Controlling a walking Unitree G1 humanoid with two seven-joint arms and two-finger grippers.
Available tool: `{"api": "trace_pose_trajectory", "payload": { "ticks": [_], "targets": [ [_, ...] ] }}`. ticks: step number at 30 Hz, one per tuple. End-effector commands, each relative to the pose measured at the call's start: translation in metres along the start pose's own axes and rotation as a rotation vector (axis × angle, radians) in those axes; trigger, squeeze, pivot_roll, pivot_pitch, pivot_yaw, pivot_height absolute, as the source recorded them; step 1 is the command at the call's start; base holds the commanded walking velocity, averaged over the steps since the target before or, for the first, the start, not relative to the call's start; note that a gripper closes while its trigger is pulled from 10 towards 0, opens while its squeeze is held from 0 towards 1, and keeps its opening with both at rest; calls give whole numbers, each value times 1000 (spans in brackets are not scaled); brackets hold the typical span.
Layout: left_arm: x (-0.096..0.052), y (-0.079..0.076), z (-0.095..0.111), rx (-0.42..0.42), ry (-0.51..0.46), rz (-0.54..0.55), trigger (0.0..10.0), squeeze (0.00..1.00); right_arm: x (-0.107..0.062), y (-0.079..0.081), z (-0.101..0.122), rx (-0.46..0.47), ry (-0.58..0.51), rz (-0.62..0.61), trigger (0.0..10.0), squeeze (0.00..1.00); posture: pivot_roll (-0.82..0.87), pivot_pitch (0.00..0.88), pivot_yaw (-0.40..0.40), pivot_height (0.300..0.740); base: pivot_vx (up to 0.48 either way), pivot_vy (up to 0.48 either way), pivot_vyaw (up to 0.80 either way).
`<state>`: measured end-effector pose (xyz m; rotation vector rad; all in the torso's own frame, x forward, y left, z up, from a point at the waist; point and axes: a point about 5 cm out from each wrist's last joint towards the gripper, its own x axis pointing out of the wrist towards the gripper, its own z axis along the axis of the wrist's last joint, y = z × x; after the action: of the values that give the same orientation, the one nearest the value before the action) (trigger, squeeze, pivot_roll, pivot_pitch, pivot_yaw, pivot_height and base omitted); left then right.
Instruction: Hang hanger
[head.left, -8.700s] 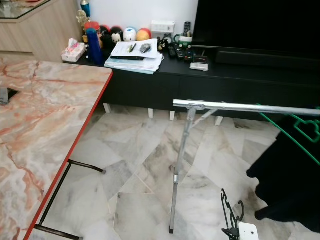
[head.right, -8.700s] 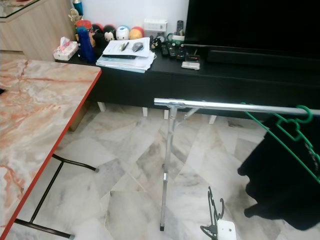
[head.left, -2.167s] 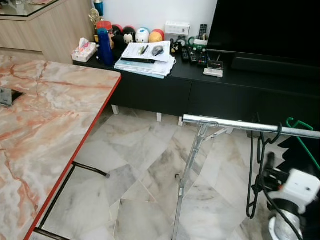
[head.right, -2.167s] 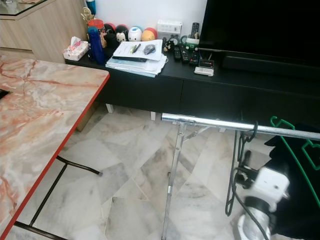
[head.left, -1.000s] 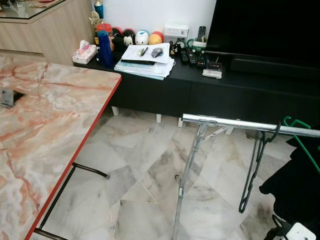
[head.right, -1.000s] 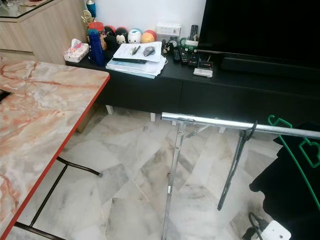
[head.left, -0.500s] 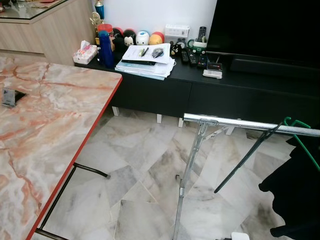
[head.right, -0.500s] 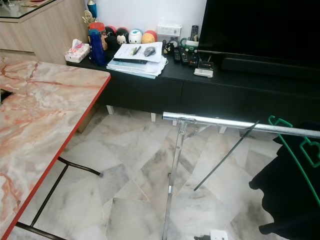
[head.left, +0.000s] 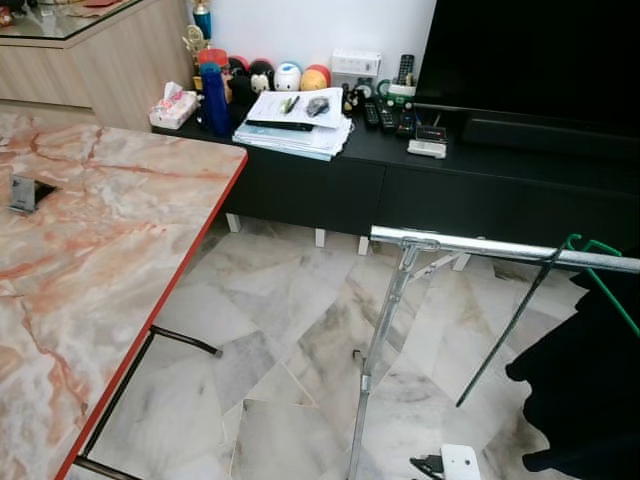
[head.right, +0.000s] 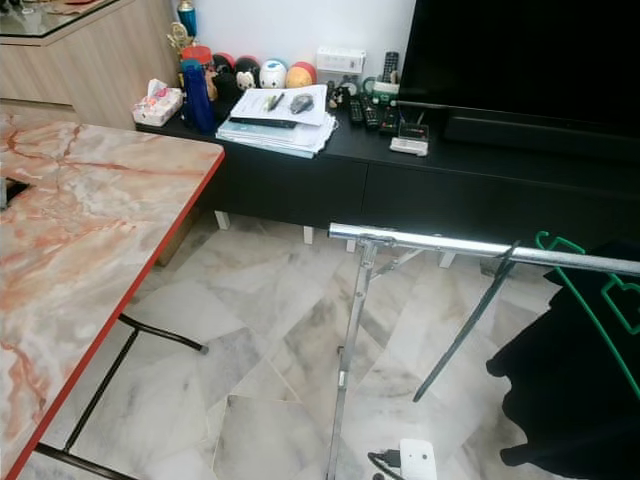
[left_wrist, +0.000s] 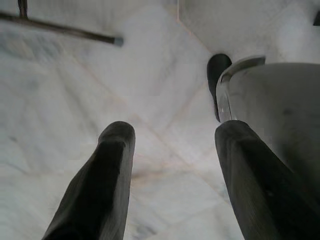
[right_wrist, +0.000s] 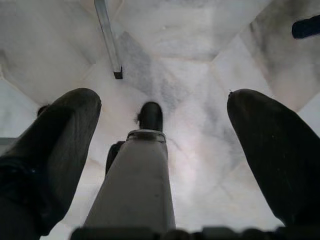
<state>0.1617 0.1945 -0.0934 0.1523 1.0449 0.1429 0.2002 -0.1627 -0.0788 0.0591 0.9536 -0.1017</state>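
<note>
A black hanger (head.left: 508, 327) hangs by its hook on the silver rail (head.left: 470, 245) of a clothes rack, tilted with its lower end swung to the left. Beside it on the rail, at the right, hangs a green hanger (head.left: 603, 278) carrying a black garment (head.left: 585, 385). My right gripper (right_wrist: 165, 100) is low beside my leg, well below the rail, open and empty, pointing at the floor; its white wrist (head.left: 459, 464) shows at the bottom edge. My left gripper (left_wrist: 175, 129) hangs idle over the tiles, open and empty.
A marble table with a red edge (head.left: 150, 320) stands at the left. A black TV console (head.left: 420, 180) with papers, remotes, toys and a large TV runs along the back wall. The rack's slanted leg (head.left: 378, 350) stands on the marble floor in front of me.
My right gripper let go of the black hanger on the rail and dropped low. The hanger swung out to the left and is swinging back.
</note>
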Motion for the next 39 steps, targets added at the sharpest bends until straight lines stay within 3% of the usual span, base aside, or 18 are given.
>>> {"api": "trace_pose_trajectory", "payload": {
  "ticks": [1,3,6,13,35,39],
  "targets": [
    [-7,-54,4,-26,-13,-179,10000,0,-1,2,-11,1,43,-1,10000,0,-8,184,-48,740,0,0,-800],
    [-7,-54,4,-25,-13,-179,10000,0,-1,3,-10,0,42,2,10000,0,-8,184,-48,740,0,0,-800],
    [-7,-53,4,-24,-13,-178,10000,0,-2,-7,-17,9,48,-7,10000,0,-5,183,-46,740,0,0,-800],
    [-6,-53,5,-17,-15,-181,10000,0,-2,-7,-17,1,41,-7,10000,0,-5,181,-39,740,0,0,-796],
    [-7,-53,4,-8,-14,-181,10000,0,-3,-7,-16,22,10,10,10000,0,3,187,-43,740,0,0,0],
    [-6,-48,6,-34,-51,-73,10000,0,-3,-4,-15,28,-1,24,10000,0,12,180,-40,740,0,0,0]
  ]
}}
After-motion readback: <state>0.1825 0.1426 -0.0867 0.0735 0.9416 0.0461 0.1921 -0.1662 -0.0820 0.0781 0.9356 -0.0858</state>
